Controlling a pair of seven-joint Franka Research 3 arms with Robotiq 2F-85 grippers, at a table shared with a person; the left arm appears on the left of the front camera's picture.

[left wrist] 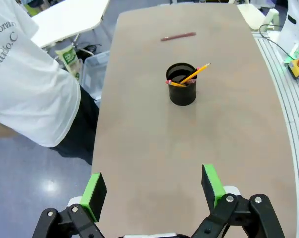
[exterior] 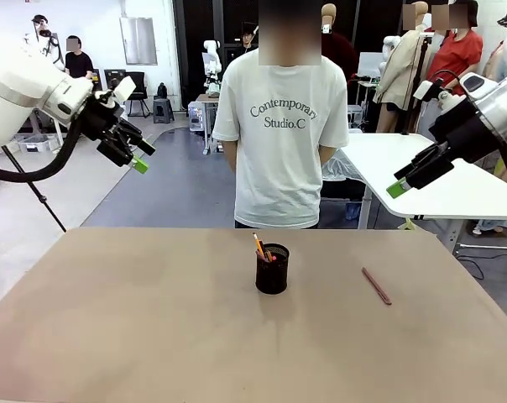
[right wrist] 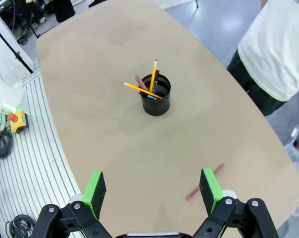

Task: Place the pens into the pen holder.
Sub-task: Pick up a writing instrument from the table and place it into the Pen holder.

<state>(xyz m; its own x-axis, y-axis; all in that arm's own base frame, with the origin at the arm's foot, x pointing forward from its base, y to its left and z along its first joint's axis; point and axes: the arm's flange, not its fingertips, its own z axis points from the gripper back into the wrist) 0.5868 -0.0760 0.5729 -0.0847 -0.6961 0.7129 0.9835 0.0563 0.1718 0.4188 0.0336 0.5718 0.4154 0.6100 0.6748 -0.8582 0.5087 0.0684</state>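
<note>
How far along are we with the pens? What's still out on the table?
Done: a yellow pen and others already stand in the pen holder at mid-table. In hand: nothing; the left gripper and right gripper are open and empty, raised above the table. Left: one maroon pen lies flat on the robot's right of the holder, apart from it, not yet in.

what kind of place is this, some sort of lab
Probably a robotics lab or workshop hall: white robot arms flank a plain tan table, a yellow emergency-stop box with a red button sits by a ribbed metal rail, and a white work table stands on the open grey floor behind.
</note>
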